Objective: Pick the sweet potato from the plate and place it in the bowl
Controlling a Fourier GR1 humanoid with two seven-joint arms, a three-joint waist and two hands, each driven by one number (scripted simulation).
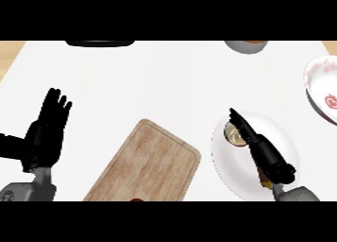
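R hand [260, 147] over plate [286, 142], fingers [240, 122] straight beside potato [233, 137], not gripping. Board [146, 163] just left of plate; bowl [327, 90] upper right. L hand [45, 134] open, at left edge.

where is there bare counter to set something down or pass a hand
Widest bare stretch: the counter beyond the cutting board, between the left hand and the bowl. A narrower strip runs between board and left hand. Crowded at right: the right hand over the plate, bowl close by.

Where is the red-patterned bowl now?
Head view: the bowl sits at the right edge, up and right of the plate under the right hand.
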